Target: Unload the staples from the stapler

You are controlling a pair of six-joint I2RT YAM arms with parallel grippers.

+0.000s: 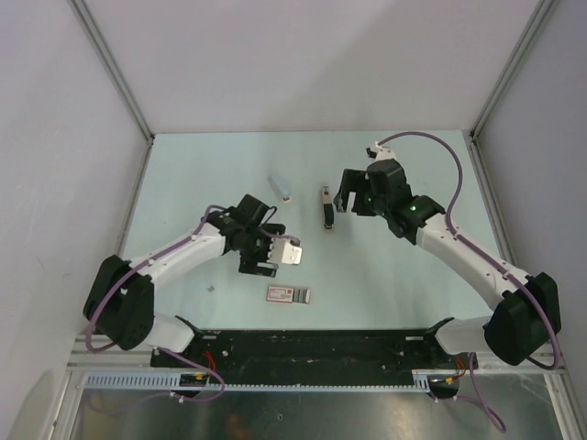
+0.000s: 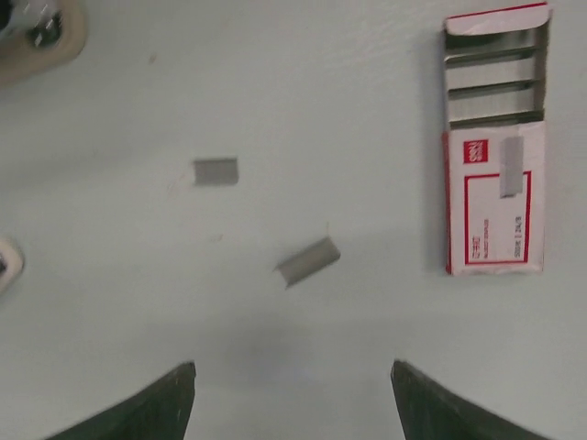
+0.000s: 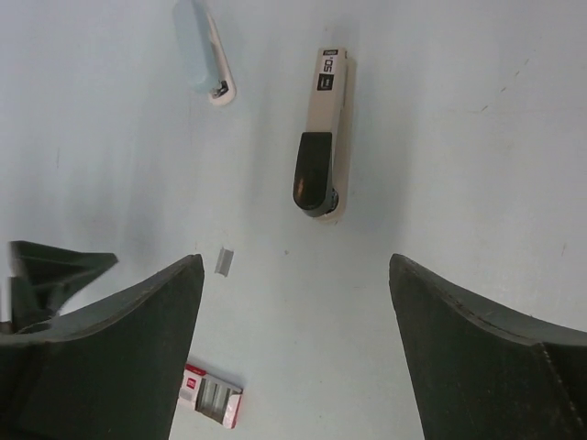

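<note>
The stapler point(image 1: 326, 207) is a slim beige bar with a black end. It lies shut on the table and also shows in the right wrist view point(image 3: 323, 137). My right gripper point(image 1: 354, 195) is open and empty just right of it, its jaws wide apart above bare table point(image 3: 293, 348). My left gripper point(image 1: 266, 255) is open and empty, hovering over the table point(image 2: 293, 403). Two short loose staple strips point(image 2: 307, 260) point(image 2: 215, 171) lie on the table ahead of it.
An open red-and-white staple box point(image 1: 289, 294) lies near the front, with staple strips inside point(image 2: 495, 147); it also shows in the right wrist view point(image 3: 211, 399). A small light-blue tool point(image 1: 281, 188) lies left of the stapler point(image 3: 206, 55). A loose staple strip point(image 3: 225, 261) lies between them and the box.
</note>
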